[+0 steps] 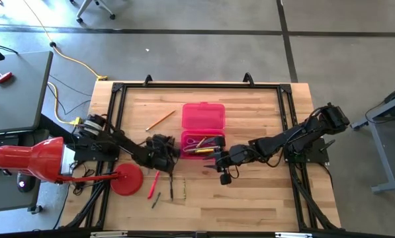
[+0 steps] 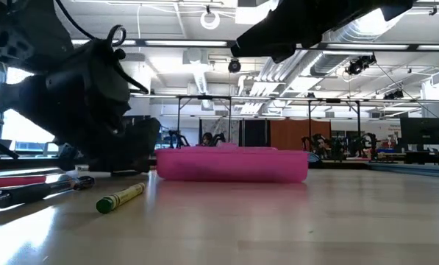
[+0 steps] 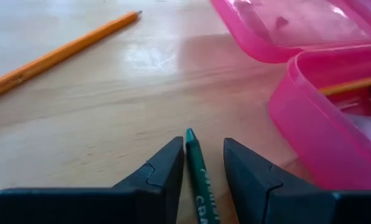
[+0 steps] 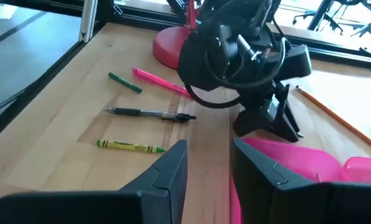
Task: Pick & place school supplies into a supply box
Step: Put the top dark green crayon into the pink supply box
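The pink supply box [image 1: 202, 142] lies open on the table, its lid [image 1: 203, 116] on the far side, with pens and scissors [image 1: 198, 141] inside. My left gripper [image 3: 204, 143] sits low at the box's left wall, open by a narrow gap. A green crayon [image 3: 201, 177] runs lengthwise between its fingers with table showing on both sides; whether it rests on the table is unclear. My right gripper [image 4: 209, 149] hovers by the box's near right corner [image 1: 221, 165], slightly open and empty. An orange pencil [image 1: 160, 121] lies left of the lid.
Near-left of the box lie a pink pen [image 4: 160, 81], a black pen [image 4: 151, 113], a yellow crayon [image 4: 129, 146] and a second green crayon [image 4: 124, 82]. A red round disc [image 1: 127, 180] sits at the near left. A black frame [image 1: 197, 84] borders the table.
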Controlling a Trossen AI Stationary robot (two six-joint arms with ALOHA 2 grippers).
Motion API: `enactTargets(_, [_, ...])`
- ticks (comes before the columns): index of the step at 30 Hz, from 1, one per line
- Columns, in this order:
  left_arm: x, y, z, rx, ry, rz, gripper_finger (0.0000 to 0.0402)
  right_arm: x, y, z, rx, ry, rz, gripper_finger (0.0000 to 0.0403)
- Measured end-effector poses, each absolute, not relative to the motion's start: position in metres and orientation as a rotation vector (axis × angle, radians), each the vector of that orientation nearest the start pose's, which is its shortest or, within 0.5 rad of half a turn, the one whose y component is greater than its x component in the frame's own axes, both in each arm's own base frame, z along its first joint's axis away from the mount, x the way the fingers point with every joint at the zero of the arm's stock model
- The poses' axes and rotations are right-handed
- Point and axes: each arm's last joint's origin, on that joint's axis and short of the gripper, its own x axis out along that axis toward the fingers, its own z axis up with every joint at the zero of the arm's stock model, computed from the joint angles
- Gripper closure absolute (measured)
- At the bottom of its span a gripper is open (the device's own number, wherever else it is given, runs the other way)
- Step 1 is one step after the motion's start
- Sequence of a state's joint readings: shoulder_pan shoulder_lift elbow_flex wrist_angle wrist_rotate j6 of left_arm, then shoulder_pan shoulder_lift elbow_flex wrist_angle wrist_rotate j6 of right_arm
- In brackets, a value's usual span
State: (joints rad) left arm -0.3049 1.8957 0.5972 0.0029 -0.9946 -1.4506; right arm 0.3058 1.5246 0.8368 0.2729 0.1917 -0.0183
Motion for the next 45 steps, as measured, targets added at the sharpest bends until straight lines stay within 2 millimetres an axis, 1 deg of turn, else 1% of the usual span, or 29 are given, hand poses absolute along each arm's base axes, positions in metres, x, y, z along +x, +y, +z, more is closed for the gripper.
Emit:
enactTargets(6, [0.245,-0.056,0.053,-0.509,0.376,1.110,0.0252,0.310,0.092,0.219,-0.100,0.406,0.113,0.0302])
enactTargets(9, [0.245,-0.056,0.053,-0.509,0.380,1.111,0.0266,0.310,0.093,0.219,-0.099,0.404,0.114,0.0302])
enactTargets(11, [0.244,-0.056,0.052,-0.506,0.385,1.112,0.0291,0.310,0.093,0.219,-0.099,0.403,0.114,0.0302])
enactTargets(15, [0.244,-0.056,0.053,-0.502,0.371,1.115,0.0369,0.310,0.093,0.219,-0.098,0.402,0.114,0.0302])
enactTargets(16, [0.244,-0.056,0.053,-0.504,0.367,1.115,0.0374,0.310,0.093,0.219,-0.097,0.403,0.113,0.0302])
enactTargets(18, [0.245,-0.056,0.053,-0.507,0.359,1.117,0.0374,0.310,0.093,0.219,-0.077,0.404,0.109,0.0302])
enactTargets(22, [0.250,-0.057,0.056,-0.501,0.359,1.116,0.0355,0.309,0.093,0.218,-0.053,0.415,0.103,0.0302])
enactTargets(24, [0.254,-0.058,0.059,-0.493,0.368,1.119,0.0358,0.309,0.093,0.218,-0.054,0.420,0.104,0.0302])
enactTargets(27, [0.259,-0.060,0.070,-0.486,0.406,1.120,0.0374,0.309,0.093,0.218,-0.038,0.422,0.100,0.0302])
enactTargets(29, [0.263,-0.062,0.081,-0.496,0.448,1.117,0.0374,0.309,0.093,0.217,-0.031,0.429,0.098,0.0302])
enactTargets(33, [0.267,-0.063,0.110,-0.470,0.495,1.129,0.0374,0.309,0.092,0.216,-0.028,0.438,0.096,0.0302])
enactTargets(37, [0.275,-0.064,0.138,-0.395,0.512,1.127,0.0373,0.308,0.092,0.216,-0.002,0.443,0.090,0.0302])
enactTargets(39, [0.287,-0.068,0.153,-0.357,0.507,1.081,0.0369,0.308,0.092,0.215,0.001,0.456,0.088,0.0302])
enactTargets(42, [0.305,-0.073,0.171,-0.269,0.567,0.989,0.0368,0.307,0.092,0.214,0.004,0.465,0.086,0.0302])
enactTargets(44, [0.322,-0.074,0.177,-0.272,0.568,0.911,0.0371,0.307,0.092,0.214,0.004,0.467,0.085,0.0302])
enactTargets(45, [0.327,-0.073,0.178,-0.270,0.573,0.883,0.0371,0.307,0.092,0.214,0.004,0.467,0.086,0.0302])
